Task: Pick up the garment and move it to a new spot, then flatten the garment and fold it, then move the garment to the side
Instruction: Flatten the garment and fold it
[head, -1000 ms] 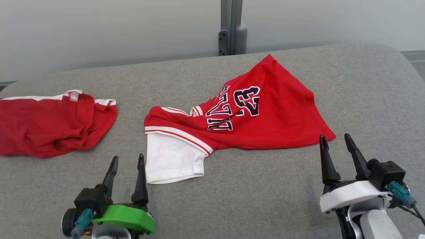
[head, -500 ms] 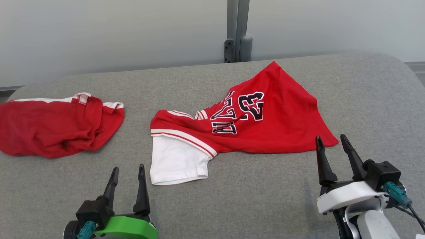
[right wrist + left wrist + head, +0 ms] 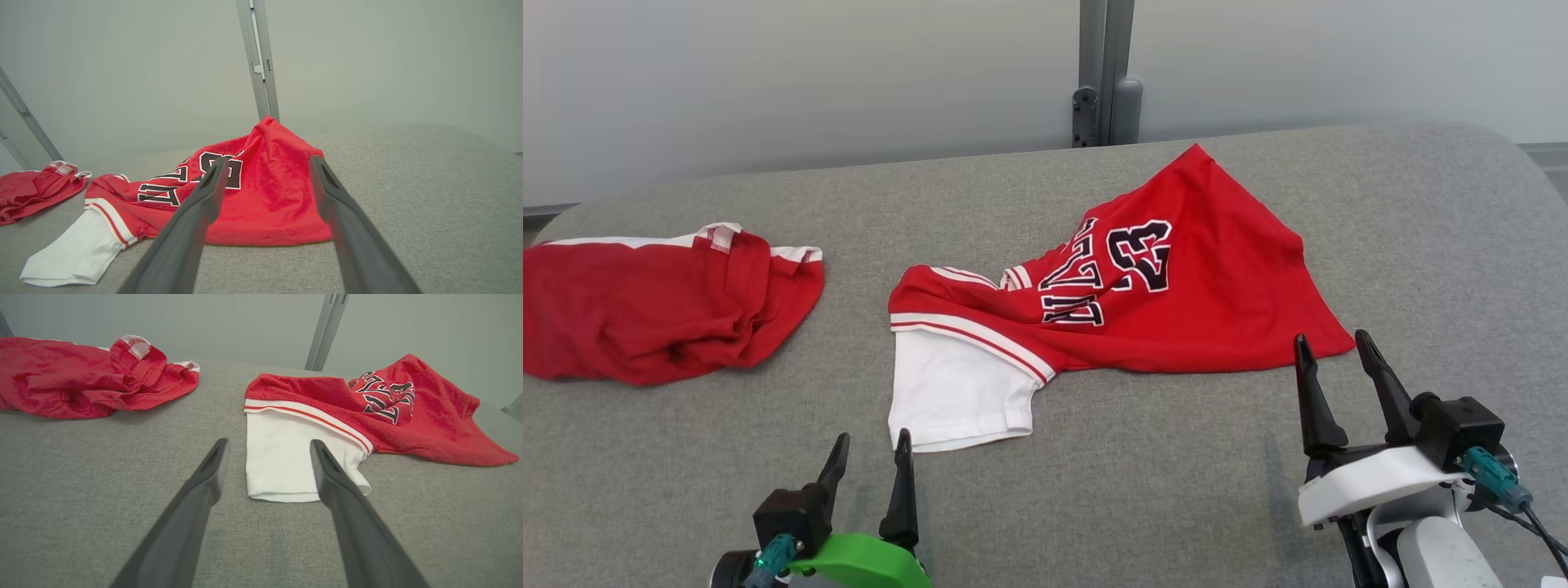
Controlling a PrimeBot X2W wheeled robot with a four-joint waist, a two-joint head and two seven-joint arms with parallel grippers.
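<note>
The garment point(image 3: 1192, 302) is a red jersey with the number 23 and a white sleeve point(image 3: 956, 392), lying crumpled in the middle of the grey padded surface point(image 3: 1143, 490). My left gripper point(image 3: 874, 435) is open, its tips just short of the sleeve's near left corner. In the left wrist view the sleeve point(image 3: 278, 457) lies between and beyond the left gripper point(image 3: 269, 442) fingers. My right gripper point(image 3: 1330, 337) is open at the jersey's near right corner. The right wrist view has the jersey point(image 3: 269, 200) just ahead of the right gripper point(image 3: 269, 160).
A second red garment point(image 3: 645, 310) with white trim lies bunched at the left edge of the surface. A grey metal post point(image 3: 1104, 73) stands behind the far edge against a pale wall. The surface curves down at the right.
My left gripper has shifted right and drawn back, now in line with the white sleeve. The head camera moved a little. The right gripper and both garments stay put.
</note>
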